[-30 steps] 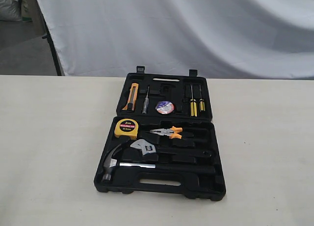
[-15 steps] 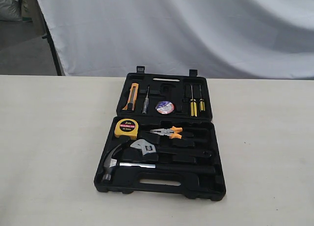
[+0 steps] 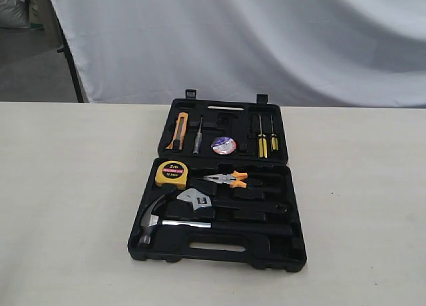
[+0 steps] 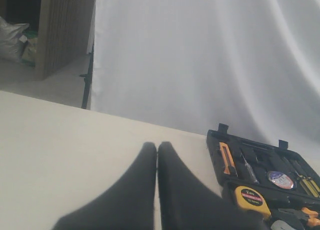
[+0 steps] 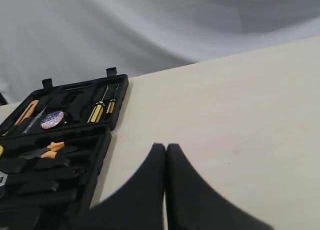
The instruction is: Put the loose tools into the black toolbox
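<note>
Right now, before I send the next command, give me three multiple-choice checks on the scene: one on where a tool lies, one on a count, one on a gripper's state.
1. Where does the claw hammer lie?
A) in the near half of the black toolbox, in front of the wrench
B) outside the case, to its left
C) in the far half

2. How many yellow-handled screwdrivers sit in the far half?
A) one
B) two
C) four

3. How does the left gripper stand?
A) wide open
B) shut on a tool
C) shut, holding nothing

Answers: 1 A, the hammer lies along the near half's front edge in the exterior view. 2 B, two stand side by side at the right of the far half. 3 C, its fingers meet in the left wrist view with nothing between them.
</note>
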You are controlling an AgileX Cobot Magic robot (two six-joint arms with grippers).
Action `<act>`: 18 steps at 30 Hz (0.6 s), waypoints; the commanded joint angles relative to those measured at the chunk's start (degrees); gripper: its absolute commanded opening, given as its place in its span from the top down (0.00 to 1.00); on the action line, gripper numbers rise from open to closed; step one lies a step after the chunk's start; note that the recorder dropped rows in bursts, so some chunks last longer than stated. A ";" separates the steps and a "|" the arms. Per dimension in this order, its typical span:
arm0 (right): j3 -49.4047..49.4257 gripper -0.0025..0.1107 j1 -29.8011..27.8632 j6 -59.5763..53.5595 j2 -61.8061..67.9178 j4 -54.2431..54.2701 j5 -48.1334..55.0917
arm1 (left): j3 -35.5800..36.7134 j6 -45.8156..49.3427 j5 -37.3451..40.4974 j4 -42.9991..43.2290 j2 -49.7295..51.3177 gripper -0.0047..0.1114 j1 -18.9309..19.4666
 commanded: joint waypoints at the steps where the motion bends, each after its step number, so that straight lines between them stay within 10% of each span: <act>1: 0.20 0.98 -0.32 -2.63 -0.39 -0.40 -1.64 | -0.15 -0.27 -0.41 0.25 -0.18 0.95 1.45; 18: 0.20 0.98 -0.32 -11.30 -0.39 -0.40 -3.65 | -0.15 -0.27 -0.41 0.25 -0.18 0.95 1.45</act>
